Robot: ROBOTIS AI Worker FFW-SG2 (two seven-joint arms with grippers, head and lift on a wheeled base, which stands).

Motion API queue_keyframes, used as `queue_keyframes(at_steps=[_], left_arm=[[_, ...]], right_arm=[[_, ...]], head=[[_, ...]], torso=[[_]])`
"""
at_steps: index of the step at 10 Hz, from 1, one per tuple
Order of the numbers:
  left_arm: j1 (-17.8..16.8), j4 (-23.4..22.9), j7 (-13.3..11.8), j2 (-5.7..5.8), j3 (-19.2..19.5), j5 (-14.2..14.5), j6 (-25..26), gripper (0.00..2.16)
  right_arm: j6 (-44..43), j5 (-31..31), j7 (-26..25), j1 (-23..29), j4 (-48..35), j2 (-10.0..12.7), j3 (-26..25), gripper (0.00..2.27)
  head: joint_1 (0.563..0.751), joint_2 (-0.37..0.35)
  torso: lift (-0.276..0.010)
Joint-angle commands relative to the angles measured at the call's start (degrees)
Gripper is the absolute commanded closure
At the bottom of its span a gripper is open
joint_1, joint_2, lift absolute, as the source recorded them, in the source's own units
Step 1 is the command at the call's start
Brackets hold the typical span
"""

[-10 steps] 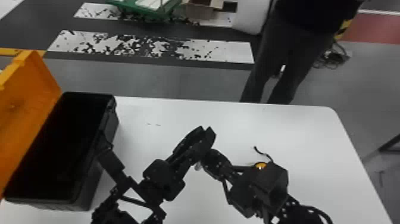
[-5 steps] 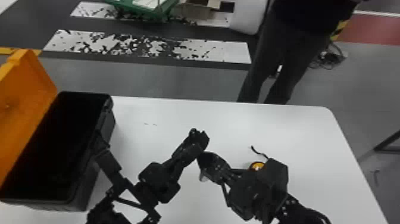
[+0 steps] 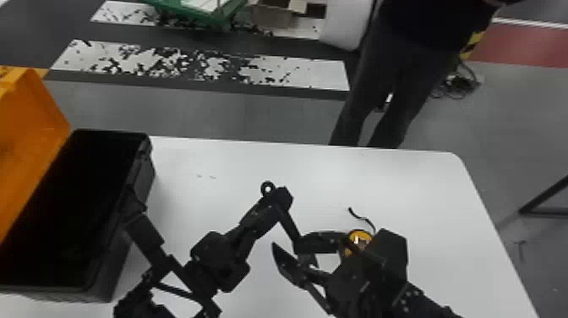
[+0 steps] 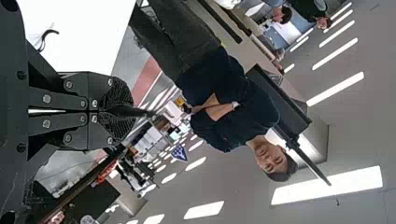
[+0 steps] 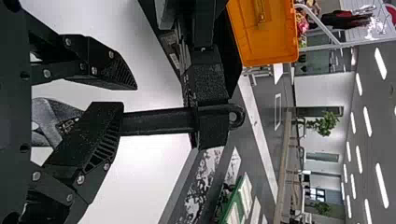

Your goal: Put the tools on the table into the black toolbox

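Worn black-and-white floor bands [image 3: 203, 63] are stretching beyond the white tabletop [image 3: 405, 182]. On the robot's left, the black toolbox [image 3: 135, 169] is standing on it, its orange lid [image 3: 29, 139] hanging open. The left end effector [image 3: 284, 198] is pinching a dark wrench [image 5: 159, 121] near its ring end, the fingers pressing together on the handle. The right end effector [image 3: 287, 246] is holding its fingers spread, and the wrench's other end is reaching in toward them. Beside the right arm, a yellow-and-black round item [image 3: 360, 237] is lying on the tabletop, a black strap [image 3: 359, 215] curling near it.
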Motion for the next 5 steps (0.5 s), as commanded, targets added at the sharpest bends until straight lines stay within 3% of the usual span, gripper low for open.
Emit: queue_keyframes(at_steps=[1, 5], left_arm=[[0.23, 0.15, 0.01, 0.03, 0.35, 0.04, 0.01, 2.12], [1.28, -0.11, 0.18, 0.03, 3.16, -1.10, -0.87, 2.12]], right_arm=[[1.14, -0.62, -0.02, 0.87, -0.83, -0.01, -0.67, 0.04], [0.96, -8.61, -0.02, 3.59, -3.12, 0.07, -7.17, 0.05]], head=[[0.695, -0.103], [0.695, -0.119]], torso=[[-0.039], [-0.039]])
